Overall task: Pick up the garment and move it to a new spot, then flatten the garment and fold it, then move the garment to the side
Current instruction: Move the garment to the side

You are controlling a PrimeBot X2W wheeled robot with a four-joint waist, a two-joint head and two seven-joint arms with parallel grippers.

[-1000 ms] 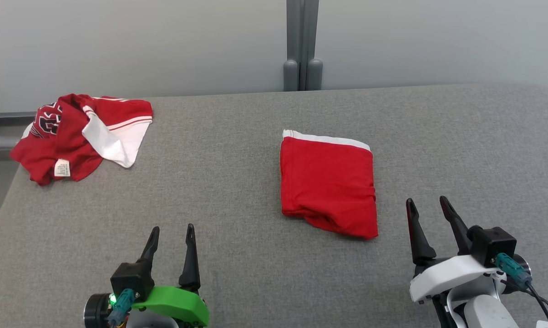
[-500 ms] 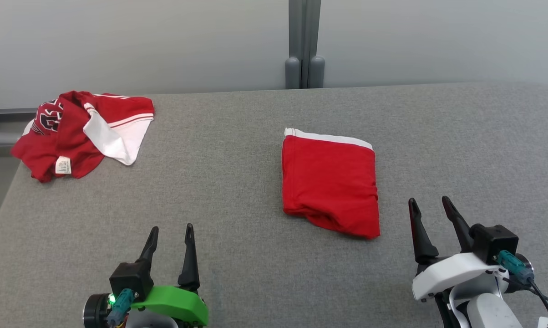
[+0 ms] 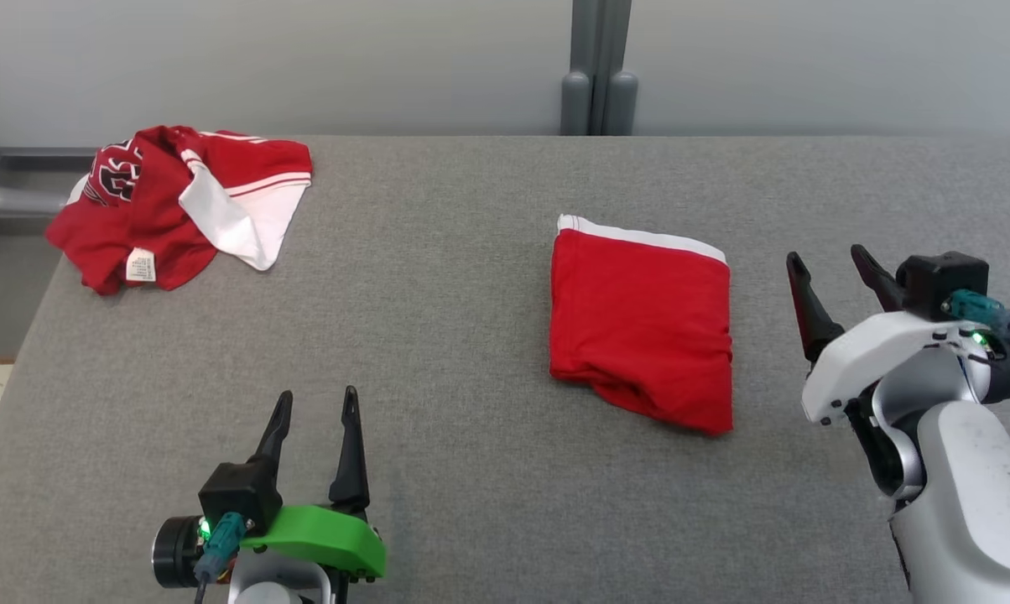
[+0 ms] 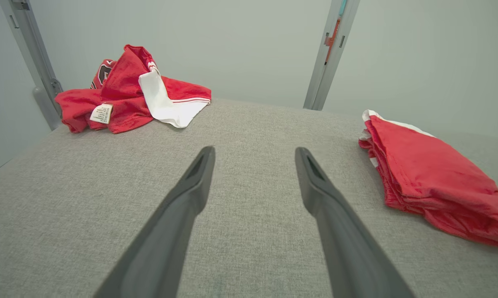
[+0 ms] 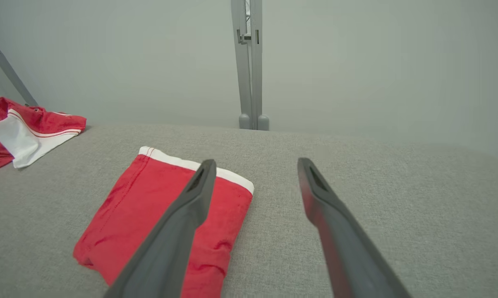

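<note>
The folded red garment [image 3: 642, 323] is lying flat on the gray padded table [image 3: 438, 352], a little right of the middle. Its white band is running along the far edge and its near edge is bunching up slightly. In the left wrist view the same garment [image 4: 431, 182] is showing as a stack of layers off to the right of the fingers.

The right gripper [image 3: 825, 253] is hanging just beside the garment's right edge, level with its far end. Its two dark fingers are standing wide apart and gripping nothing. I am not seeing either finger touch the cloth from the head view. In the right wrist view the gripper [image 5: 256, 161] is pointing toward the far wall. One finger is crossing in front of the garment [image 5: 149, 215] and the other is reaching out over bare table.

The left gripper [image 3: 318, 393] is sitting near the front edge of the table, well apart from the folded garment. Its jaws are also spreading wide and holding nothing. In its own view the left gripper [image 4: 255, 150] is framing only gray fabric between its fingers.

A crumpled red and white garment [image 3: 178, 205] is heaping at the far left corner, its label showing. A gray post [image 3: 597, 67] is rising behind the table.
</note>
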